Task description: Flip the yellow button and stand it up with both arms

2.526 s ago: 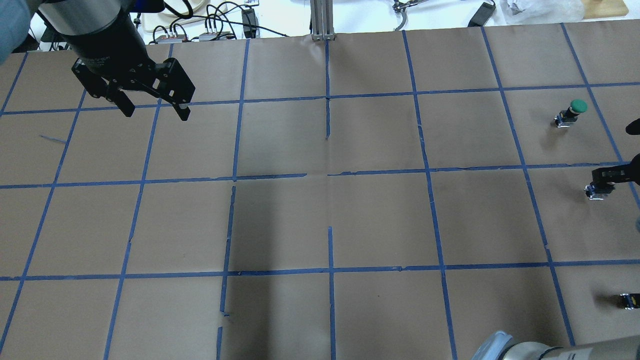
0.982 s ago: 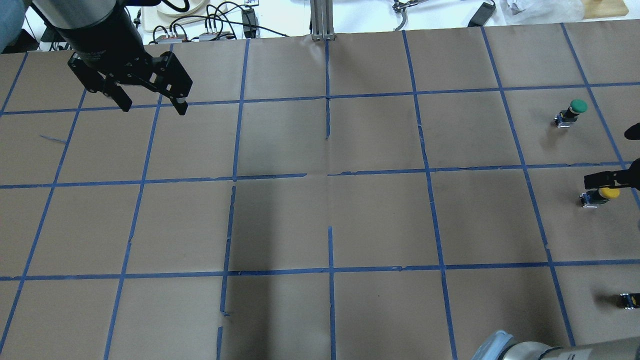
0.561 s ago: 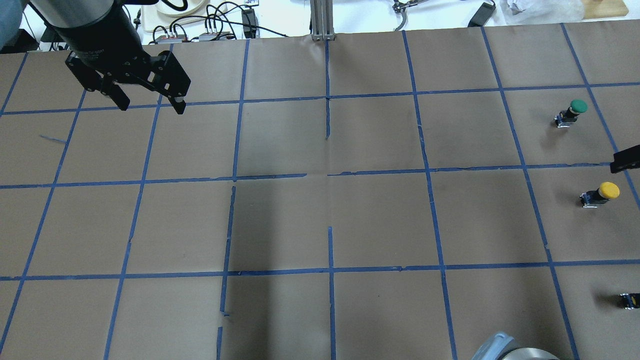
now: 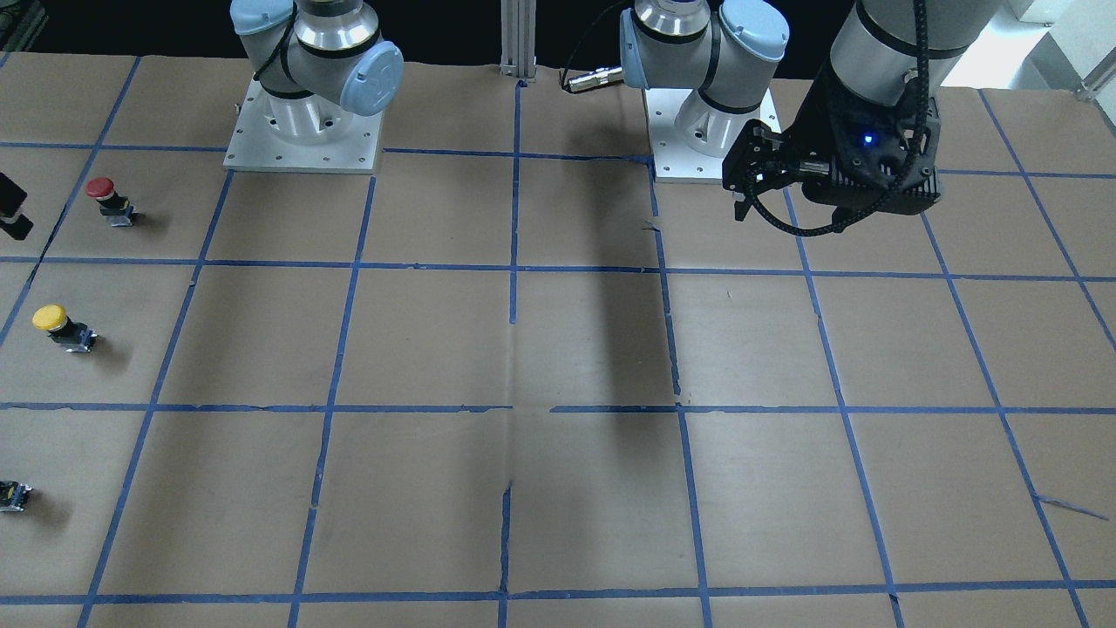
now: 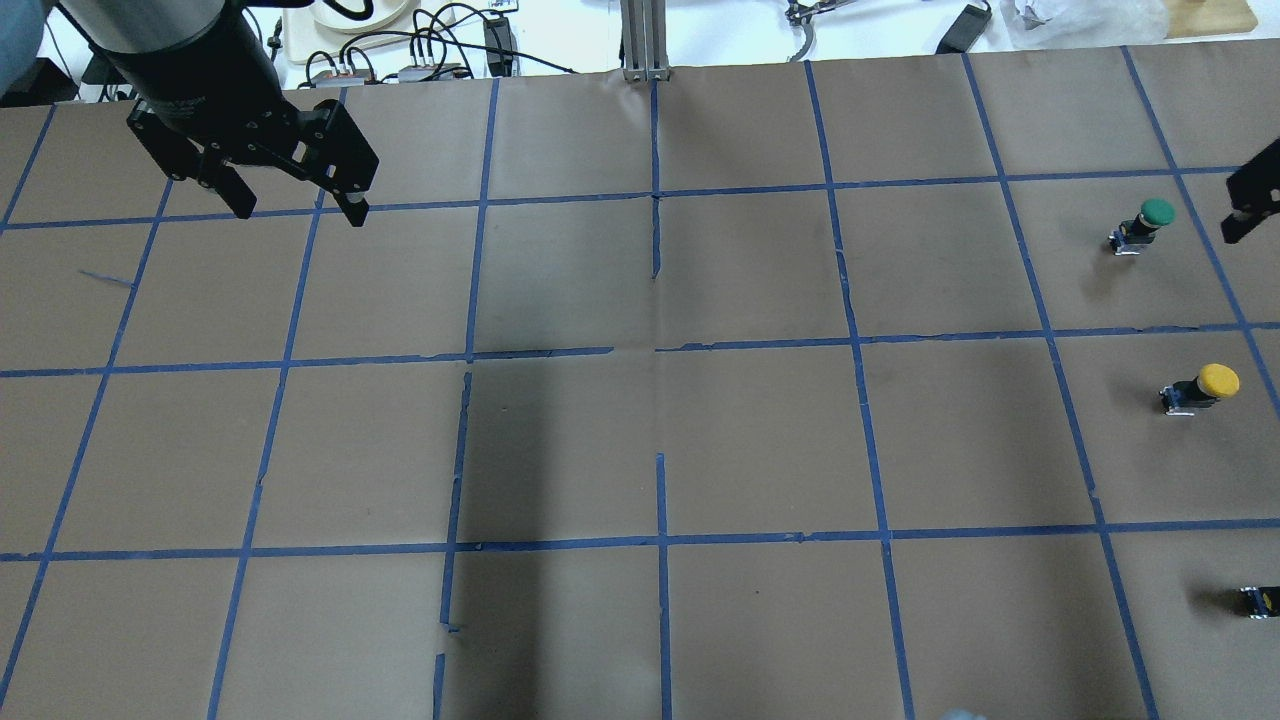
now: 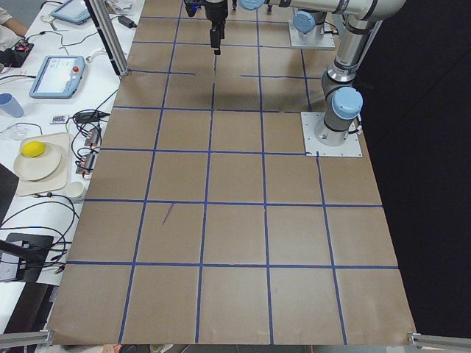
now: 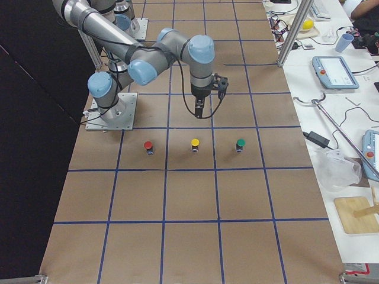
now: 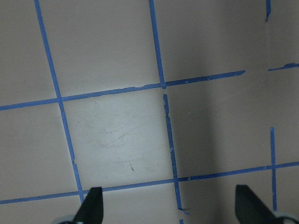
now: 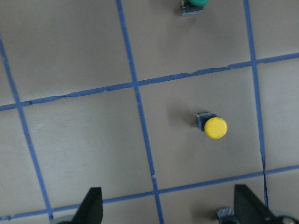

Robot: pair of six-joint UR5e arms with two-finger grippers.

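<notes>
Yellow button (image 5: 1205,387) is on its own now, at the right edge of the overhead view about halfway down, cap up and body down on the surface (image 5: 760,440). A couple of seconds ago the right fingers (image 9: 93,207) sat right over it. Then they parted beside the cap, and now they've pulled off to the upper right, spread wide with nothing between them. The left fingers (image 5: 348,185) hang at the upper left, just as wide and just as empty, barely drifted. That reads to me as a release that held, so the stand looks done and the right arm is clearing out. From the right wrist view the smooth, domed mushroom cap nearly hides the blocky black-and-grey body, a good sign that it's upright. It lines up between the green button (image 5: 1150,218) and the red button (image 4: 106,196), whose cap is out of view at the lower right. Underneath is matte brown paper, creased, gridded in blue tape that's torn in places.
</notes>
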